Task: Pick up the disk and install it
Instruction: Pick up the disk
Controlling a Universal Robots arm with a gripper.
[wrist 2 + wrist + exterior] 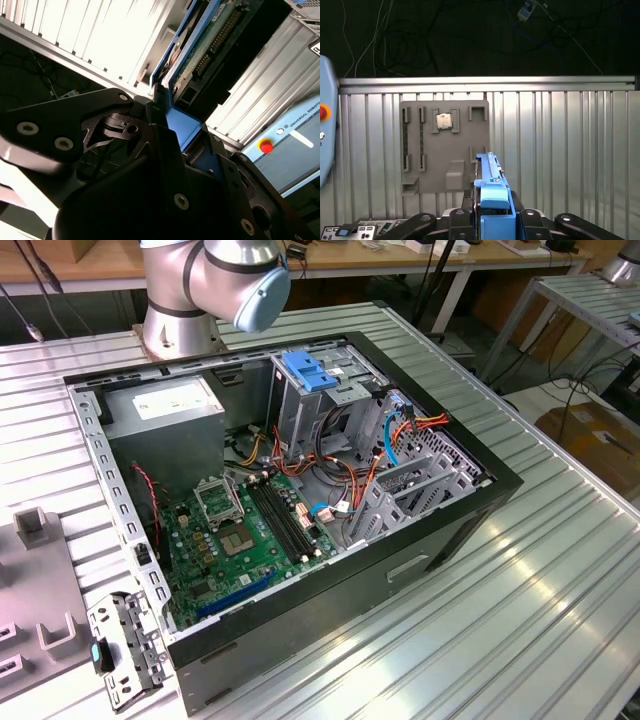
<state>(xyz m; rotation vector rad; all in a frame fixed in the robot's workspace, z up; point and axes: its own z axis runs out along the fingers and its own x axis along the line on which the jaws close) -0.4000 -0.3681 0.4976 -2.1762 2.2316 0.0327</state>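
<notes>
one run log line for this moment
gripper: shut on flat rectangular hard drive with blue plastic rails | drive: not yet in open black computer case

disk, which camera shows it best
The second wrist view: the disk shows its circuit-board face, connector and a blue rail, clamped in the gripper. The first wrist view sees the disk edge-on, as a narrow blue carrier edge.

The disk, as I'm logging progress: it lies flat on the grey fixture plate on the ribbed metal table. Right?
No. The disk is not lying on the grey fixture plate. The pincer holds it on edge, clear of that plate on the ribbed metal table, as the first wrist view shows.
</notes>
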